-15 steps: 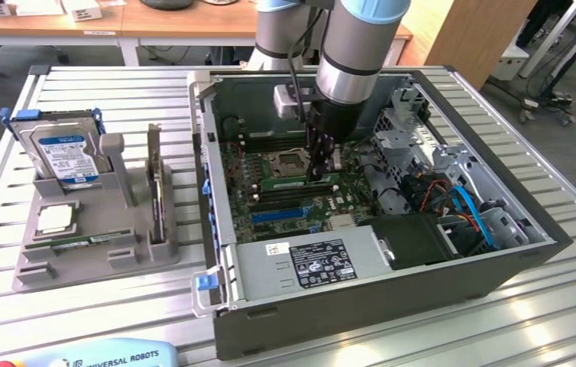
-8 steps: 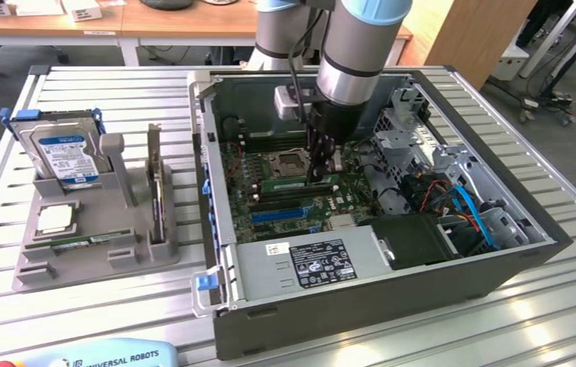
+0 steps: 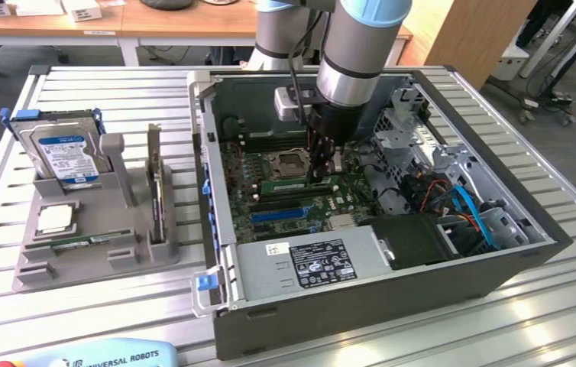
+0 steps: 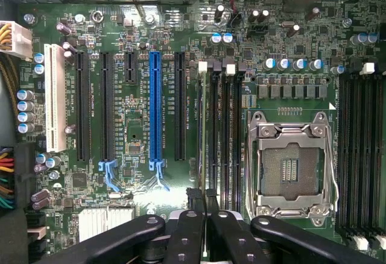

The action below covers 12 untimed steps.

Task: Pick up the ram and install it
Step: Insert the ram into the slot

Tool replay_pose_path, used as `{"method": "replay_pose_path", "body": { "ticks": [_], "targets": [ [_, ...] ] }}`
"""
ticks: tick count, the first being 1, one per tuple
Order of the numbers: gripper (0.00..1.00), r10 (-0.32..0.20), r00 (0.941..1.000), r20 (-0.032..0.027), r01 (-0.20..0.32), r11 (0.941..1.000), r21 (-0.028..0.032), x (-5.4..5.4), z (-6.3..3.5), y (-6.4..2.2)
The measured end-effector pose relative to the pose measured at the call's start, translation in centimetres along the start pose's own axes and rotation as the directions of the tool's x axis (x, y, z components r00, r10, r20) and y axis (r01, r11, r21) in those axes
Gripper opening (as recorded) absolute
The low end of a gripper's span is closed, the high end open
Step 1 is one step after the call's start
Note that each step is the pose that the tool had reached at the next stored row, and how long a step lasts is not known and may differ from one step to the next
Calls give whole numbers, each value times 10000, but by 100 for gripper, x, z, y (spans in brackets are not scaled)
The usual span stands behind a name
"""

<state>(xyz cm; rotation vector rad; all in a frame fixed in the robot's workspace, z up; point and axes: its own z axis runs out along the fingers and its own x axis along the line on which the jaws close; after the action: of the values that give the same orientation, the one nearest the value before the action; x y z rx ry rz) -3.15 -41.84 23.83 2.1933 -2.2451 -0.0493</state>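
- Black two-fingered gripper [image 4: 202, 199], jaws pressed almost together, pinching a long thin green ram stick [image 3: 286, 186] by its top edge.
- Slatted metal table [image 3: 553, 329] carries everything.
- Open grey metal computer case [image 3: 370, 306] lies on its side.
- Green motherboard [image 4: 139, 113] faces up inside.
- Grey plastic parts holder [image 3: 33, 267] stands beside the case.
- Silver blue-labelled hard drive [image 3: 64, 153] stands upright in the holder.
- The ram stick stands on edge at a memory slot beside the silver CPU socket [image 4: 289, 167].

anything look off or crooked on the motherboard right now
Nothing stands out. The CPU socket is empty but sits square, the memory slots look straight, and the gripper hangs over them.
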Motion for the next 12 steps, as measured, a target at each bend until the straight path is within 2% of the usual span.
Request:
{"method": "replay_pose_path", "body": {
  "ticks": [12],
  "targets": [
    [12,0,10000,-1,0,10000,0,0,35,-1]
  ]
}}
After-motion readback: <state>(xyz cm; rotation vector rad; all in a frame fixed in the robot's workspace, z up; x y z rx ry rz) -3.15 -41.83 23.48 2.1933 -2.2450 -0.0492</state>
